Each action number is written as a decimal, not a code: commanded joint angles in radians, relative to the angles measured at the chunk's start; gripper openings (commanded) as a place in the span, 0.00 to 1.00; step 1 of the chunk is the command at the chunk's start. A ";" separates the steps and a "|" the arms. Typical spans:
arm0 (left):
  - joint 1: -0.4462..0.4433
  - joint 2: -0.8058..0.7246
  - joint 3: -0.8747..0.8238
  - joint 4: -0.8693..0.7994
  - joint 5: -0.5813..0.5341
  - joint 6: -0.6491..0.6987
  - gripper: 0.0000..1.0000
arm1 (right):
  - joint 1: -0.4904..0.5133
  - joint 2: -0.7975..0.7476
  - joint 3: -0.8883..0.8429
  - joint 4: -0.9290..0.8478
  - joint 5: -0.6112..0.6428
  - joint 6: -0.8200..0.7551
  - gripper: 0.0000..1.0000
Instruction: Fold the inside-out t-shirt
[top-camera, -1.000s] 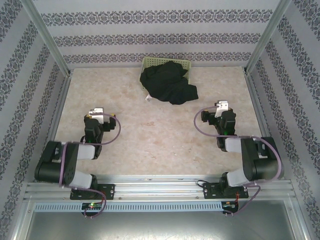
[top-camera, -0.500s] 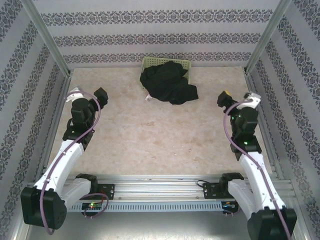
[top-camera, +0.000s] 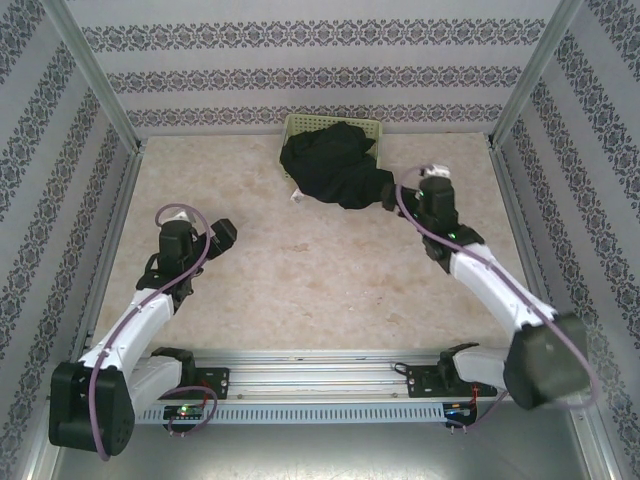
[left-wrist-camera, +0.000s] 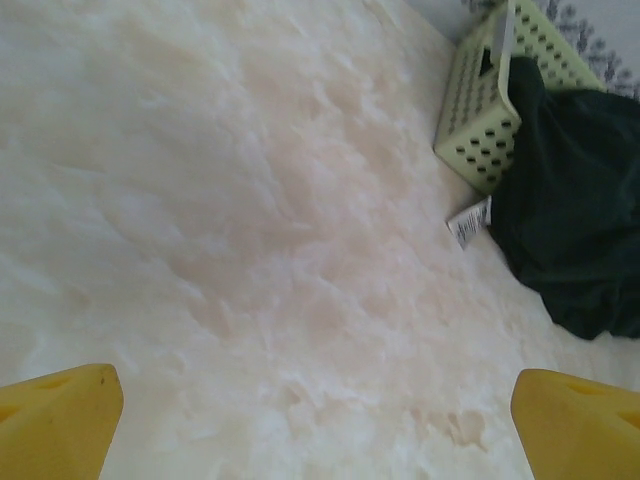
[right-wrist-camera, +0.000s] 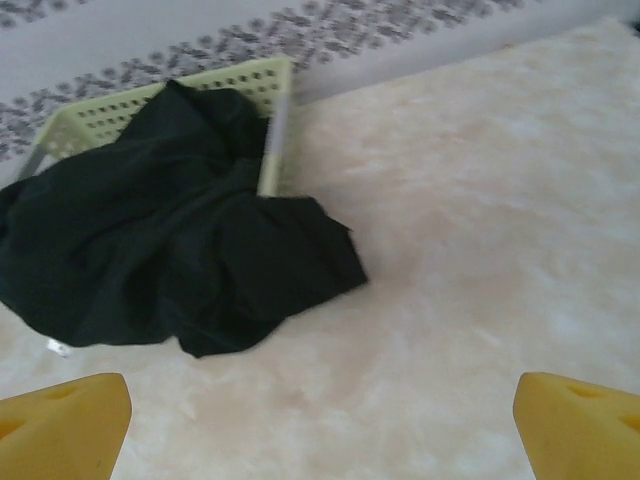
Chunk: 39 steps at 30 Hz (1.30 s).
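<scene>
The black soft-fabric t-shirt (top-camera: 335, 170) spills from the pale green perforated plastic basket (top-camera: 300, 124), so the right gripper (right-wrist-camera: 320, 425) hovers near the basket, jaws wide, likely to pull it out; the left gripper (left-wrist-camera: 320, 425), also wide, waits farther off

Lab cell: aluminium frame (top-camera: 95, 80), patterned walls (top-camera: 320, 75)

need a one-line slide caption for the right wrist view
Open right gripper faces the crumpled black t-shirt spilling from the pale green basket onto the marbled table.
</scene>
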 joint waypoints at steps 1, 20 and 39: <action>0.004 0.025 0.018 0.019 0.100 0.050 1.00 | 0.051 0.152 0.156 -0.011 0.041 -0.029 0.98; -0.018 0.098 -0.018 0.091 0.105 0.061 1.00 | 0.115 0.988 1.061 -0.244 0.010 0.035 0.98; -0.022 0.125 -0.028 0.104 0.069 0.062 1.00 | 0.101 1.324 1.658 -0.545 -0.074 0.040 0.14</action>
